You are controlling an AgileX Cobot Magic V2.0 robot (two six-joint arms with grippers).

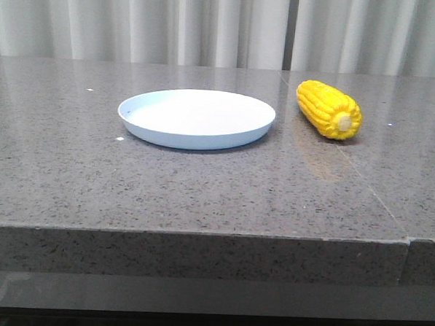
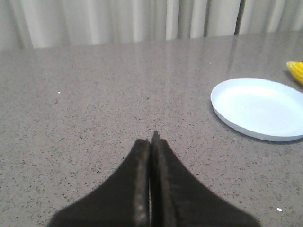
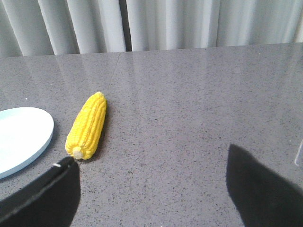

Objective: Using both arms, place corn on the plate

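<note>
The yellow corn (image 1: pixel 328 109) lies on the grey table to the right of the pale blue plate (image 1: pixel 196 118), its cream core end facing the front. Neither gripper shows in the front view. In the left wrist view my left gripper (image 2: pixel 152 138) is shut and empty over bare table; the plate (image 2: pixel 259 108) lies ahead to one side, with a tip of the corn (image 2: pixel 296 71) at the frame edge. In the right wrist view my right gripper (image 3: pixel 149 158) is open wide and empty; the corn (image 3: pixel 87 125) lies just ahead of one finger (image 3: pixel 54 189), beside the plate (image 3: pixel 21 137).
The speckled grey stone table (image 1: pixel 202 184) has a seam (image 1: pixel 362 178) running from back to front on the right and a front edge near the camera. White curtains (image 1: pixel 210 24) hang behind the table.
</note>
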